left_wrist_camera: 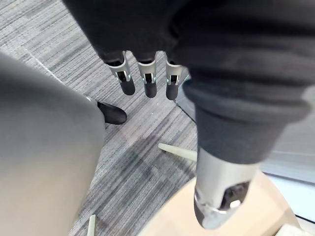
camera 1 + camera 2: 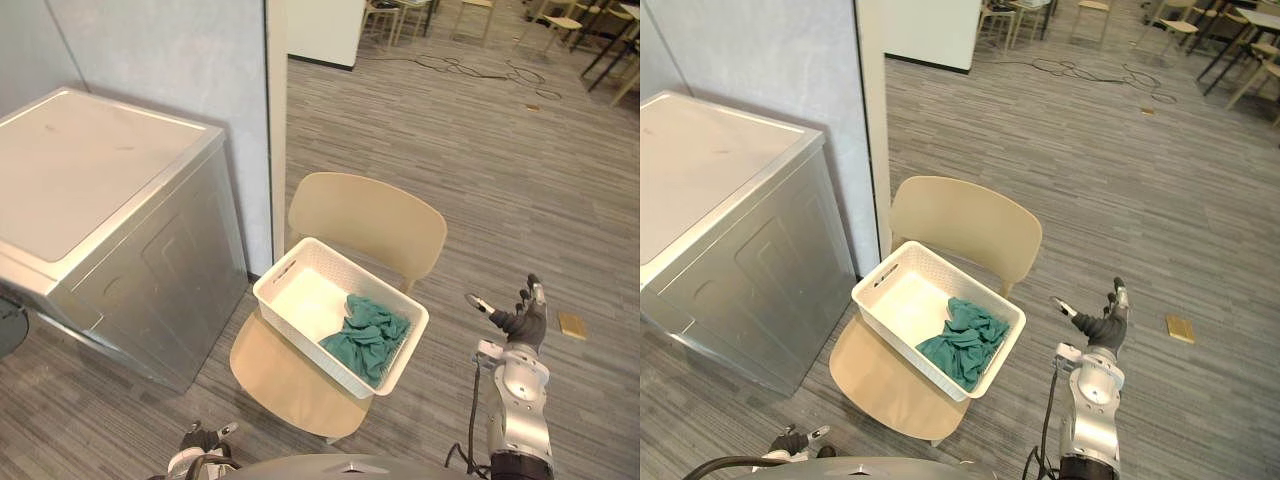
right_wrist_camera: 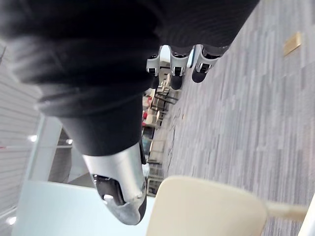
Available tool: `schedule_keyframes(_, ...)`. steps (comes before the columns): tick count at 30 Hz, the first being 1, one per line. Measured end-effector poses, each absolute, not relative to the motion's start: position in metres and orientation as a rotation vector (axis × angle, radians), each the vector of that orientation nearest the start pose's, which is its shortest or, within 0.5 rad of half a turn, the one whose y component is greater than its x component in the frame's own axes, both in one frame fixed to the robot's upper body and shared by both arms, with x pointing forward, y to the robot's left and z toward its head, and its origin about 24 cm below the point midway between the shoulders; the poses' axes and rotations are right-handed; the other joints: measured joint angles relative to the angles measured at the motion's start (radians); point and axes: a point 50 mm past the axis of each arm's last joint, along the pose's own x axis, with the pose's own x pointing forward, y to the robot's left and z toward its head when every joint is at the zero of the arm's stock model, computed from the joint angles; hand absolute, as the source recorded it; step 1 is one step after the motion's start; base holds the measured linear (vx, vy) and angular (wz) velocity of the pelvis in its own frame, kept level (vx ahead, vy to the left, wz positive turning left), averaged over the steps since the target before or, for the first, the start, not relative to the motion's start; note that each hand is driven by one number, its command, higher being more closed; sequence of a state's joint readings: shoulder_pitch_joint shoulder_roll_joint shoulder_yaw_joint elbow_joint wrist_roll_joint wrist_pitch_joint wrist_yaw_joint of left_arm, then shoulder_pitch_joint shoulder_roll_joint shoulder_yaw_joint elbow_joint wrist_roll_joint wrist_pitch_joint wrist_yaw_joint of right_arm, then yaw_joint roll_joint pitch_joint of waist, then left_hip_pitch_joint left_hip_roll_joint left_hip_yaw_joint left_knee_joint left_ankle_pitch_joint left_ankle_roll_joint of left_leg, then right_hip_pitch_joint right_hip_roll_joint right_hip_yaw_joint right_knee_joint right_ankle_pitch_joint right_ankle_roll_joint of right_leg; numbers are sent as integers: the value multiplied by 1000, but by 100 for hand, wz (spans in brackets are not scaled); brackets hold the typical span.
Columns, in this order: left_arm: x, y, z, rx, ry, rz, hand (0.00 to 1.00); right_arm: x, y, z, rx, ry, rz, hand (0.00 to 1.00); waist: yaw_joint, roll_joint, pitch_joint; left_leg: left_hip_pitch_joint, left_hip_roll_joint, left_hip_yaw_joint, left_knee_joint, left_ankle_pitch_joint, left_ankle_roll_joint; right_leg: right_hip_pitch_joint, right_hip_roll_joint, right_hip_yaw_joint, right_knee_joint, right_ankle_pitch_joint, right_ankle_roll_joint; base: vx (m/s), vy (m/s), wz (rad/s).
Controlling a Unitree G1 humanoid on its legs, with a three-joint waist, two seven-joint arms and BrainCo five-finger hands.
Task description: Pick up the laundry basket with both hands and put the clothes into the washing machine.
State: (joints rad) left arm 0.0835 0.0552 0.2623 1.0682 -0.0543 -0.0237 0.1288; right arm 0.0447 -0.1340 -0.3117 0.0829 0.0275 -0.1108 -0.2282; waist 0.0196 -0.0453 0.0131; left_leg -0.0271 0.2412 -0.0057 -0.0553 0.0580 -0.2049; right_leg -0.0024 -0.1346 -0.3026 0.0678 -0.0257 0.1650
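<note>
A white laundry basket [image 2: 300, 262] sits on the seat of a beige chair [image 2: 368, 215]. Crumpled teal clothes [image 2: 370, 335] lie in the basket's right end. The washing machine [image 2: 110, 230], silver with a flat pale top, stands to the left of the chair. My right hand [image 2: 520, 320] is raised to the right of the basket, apart from it, with fingers [image 3: 172, 66] straight and empty. My left hand [image 2: 200, 440] is low at the bottom edge, below the chair's front, with straight fingers [image 1: 147, 81] over the floor and nothing held.
A grey partition wall [image 2: 170, 60] rises behind the washing machine and chair. Open grey floor spreads to the right, with a small tan block [image 2: 573, 325] lying on it. Chairs and cables [image 2: 480, 70] are far at the back.
</note>
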Motion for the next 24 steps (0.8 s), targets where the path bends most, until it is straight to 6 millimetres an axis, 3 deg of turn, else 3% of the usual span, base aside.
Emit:
schedule_keyframes(4, 90, 219, -158, -1, 1091, 407, 0, 268, -218, 63, -260, -133, -216, 0, 9, -23, 12, -40, -23, -15, -3, 16, 8, -2, -11, -13, -64, 43, 5, -36, 39, 9)
schedule_keyframes(5, 94, 218, -157, 27, 1074, 375, 0, 284, -201, 74, -360, -178, -70, 0, 15, -10, 32, -45, -28, -15, -4, 21, 8, -5, -15, -13, -71, 51, 6, -77, 24, 2)
schedule_keyframes(6, 102, 216, -155, 63, 1046, 330, 0, 298, -185, 84, -490, -221, 70, 0, 23, -14, 54, -47, -30, -15, -12, 31, 10, -9, -16, -13, -77, 60, 5, -109, 25, 1)
schedule_keyframes(7, 107, 214, -154, 78, 1034, 308, 0, 304, -179, 88, -555, -237, 128, 0, 30, -8, 67, -53, -30, -16, -20, 39, 10, -22, -16, -13, -77, 64, 5, -130, 12, 2)
schedule_keyframes(9, 131, 206, -146, 131, 952, 224, 0, 324, -164, 94, -880, -271, 286, 0, 53, 11, 131, -110, -32, -26, -22, 67, 13, -69, -16, -16, -80, 88, 0, -144, 12, 4)
schedule_keyframes(12, 153, 200, -136, 206, 861, 145, 0, 335, -169, 77, -1174, -200, 362, 0, 76, 15, 192, -152, -39, -42, -22, 91, 15, -100, -20, -22, -85, 111, -2, -111, 14, 9)
schedule_keyframes(15, 164, 200, -129, 277, 805, 100, 0, 334, -177, 67, -1338, -160, 407, 0, 73, 3, 236, -166, -49, -49, -22, 98, 20, -107, -29, -35, -84, 116, 1, -51, 16, 9)
schedule_keyframes(24, 182, 201, -118, 342, 722, 93, 0, 339, -203, 65, -1461, -72, 379, 0, 68, 3, 307, -222, -60, -48, -24, 121, 28, -171, -37, -13, -86, 146, -2, -65, 15, -4)
